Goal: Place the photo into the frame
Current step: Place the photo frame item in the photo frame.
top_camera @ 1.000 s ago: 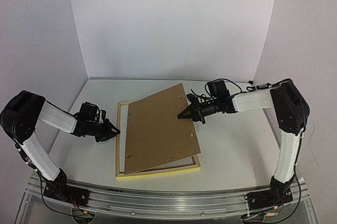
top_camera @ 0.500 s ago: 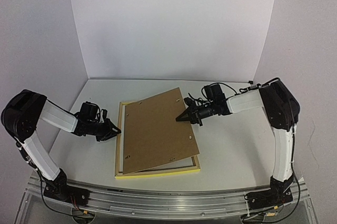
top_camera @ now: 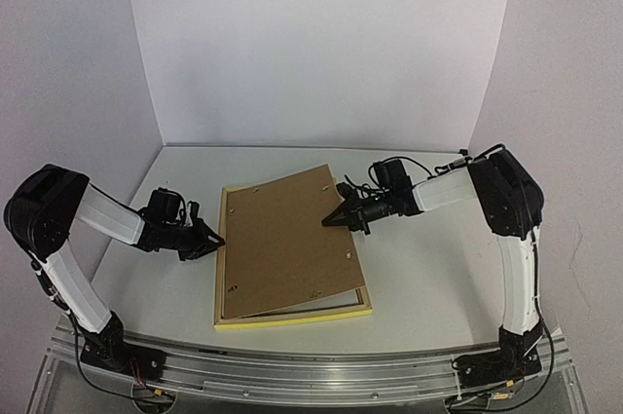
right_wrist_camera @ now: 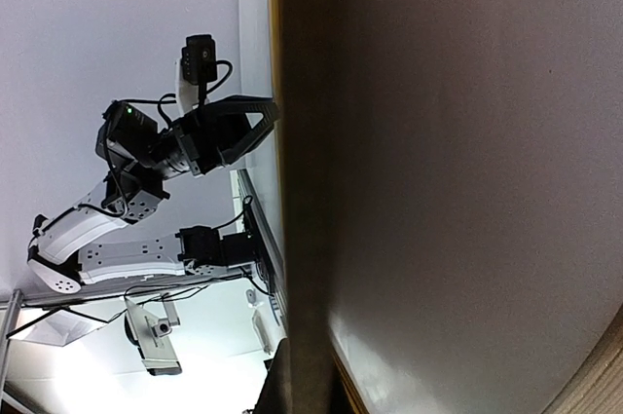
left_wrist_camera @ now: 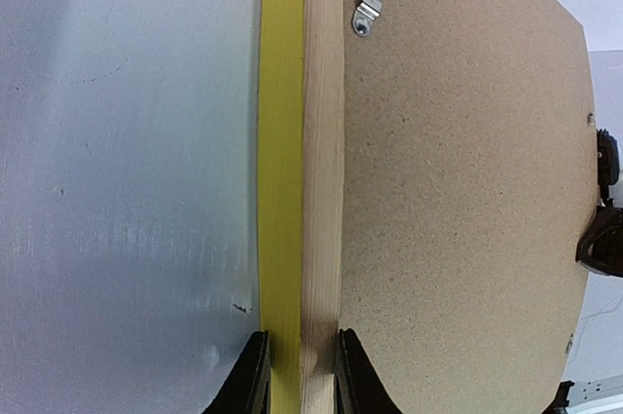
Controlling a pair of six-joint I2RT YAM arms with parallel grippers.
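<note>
Left wrist view: the left hand is clamped across the left rail of the frame, likely steadying it on the bench. The right hand, fingers together, holds up the skewed backing board by its right edge, seemingly to square it. The photo is hidden, probably beneath.

Flat on the white tabletop: thin yellow wooden rectangular frame. Atop it, skewed: brown rectangular backing board. Left jaws astride frame's left rail, right jaws at board's right edge.
</note>
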